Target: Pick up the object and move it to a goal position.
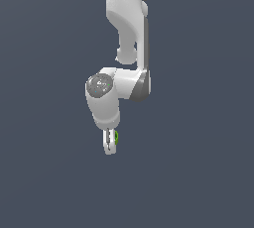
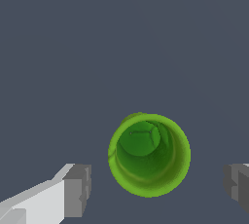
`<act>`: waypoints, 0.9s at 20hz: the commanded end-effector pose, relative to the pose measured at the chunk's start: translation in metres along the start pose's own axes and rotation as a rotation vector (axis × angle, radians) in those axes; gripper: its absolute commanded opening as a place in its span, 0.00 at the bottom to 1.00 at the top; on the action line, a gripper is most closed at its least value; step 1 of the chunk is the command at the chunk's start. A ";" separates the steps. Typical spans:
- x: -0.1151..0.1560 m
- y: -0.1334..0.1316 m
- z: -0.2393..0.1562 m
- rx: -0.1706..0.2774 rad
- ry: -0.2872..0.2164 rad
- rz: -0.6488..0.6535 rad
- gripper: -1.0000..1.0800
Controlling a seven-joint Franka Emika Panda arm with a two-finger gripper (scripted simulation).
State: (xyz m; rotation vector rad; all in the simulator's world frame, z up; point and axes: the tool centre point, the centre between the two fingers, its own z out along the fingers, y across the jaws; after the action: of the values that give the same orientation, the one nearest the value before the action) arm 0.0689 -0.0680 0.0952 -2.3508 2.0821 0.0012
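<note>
Exterior and wrist views of a single white arm (image 1: pixel 126 48) above a plain dark grey surface (image 1: pixel 44 172). The upper part of the arm is cut off by the exterior view's top edge, and no base is seen. In the exterior view the gripper (image 1: pixel 110 143) is seen nearly edge-on, so that its fingers overlap and the gap between them cannot be judged there. Of the green cup (image 1: pixel 116 136), only a thin green sliver is shown in that view, at the side of the fingers towards the exterior view's right; the rest is hidden behind them. In the wrist view both fingers are cropped by the frame, and only their grey pads (image 2: pixel 78 190) and part of one white finger body are visible.

One arm, one gripper with two fingers, and one cup (image 2: pixel 149 155) are counted.

The fingers are held wide apart, one on either side of the cup, with clear grey surface visible between each pad and the cup wall; nothing is grasped or touched. The cup is seen from above through its open mouth, with its inner floor visible. It lies between the fingers, nearer the left-hand pad in the wrist view. Whether it rests on the surface cannot be told.
</note>
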 end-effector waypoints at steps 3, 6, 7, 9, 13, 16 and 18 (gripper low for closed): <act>0.002 -0.001 0.002 0.000 0.001 0.034 0.96; 0.002 -0.001 0.002 -0.001 0.001 0.032 0.96; 0.002 -0.001 0.003 -0.001 0.001 0.032 0.96; 0.002 -0.001 0.006 -0.001 0.001 0.032 0.96; 0.002 0.000 0.022 -0.001 0.001 0.034 0.96; 0.003 0.000 0.039 -0.001 0.001 0.036 0.96; 0.003 0.001 0.047 -0.001 0.001 0.037 0.96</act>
State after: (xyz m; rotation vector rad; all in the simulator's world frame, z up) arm 0.0686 -0.0705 0.0549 -2.3138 2.1257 0.0011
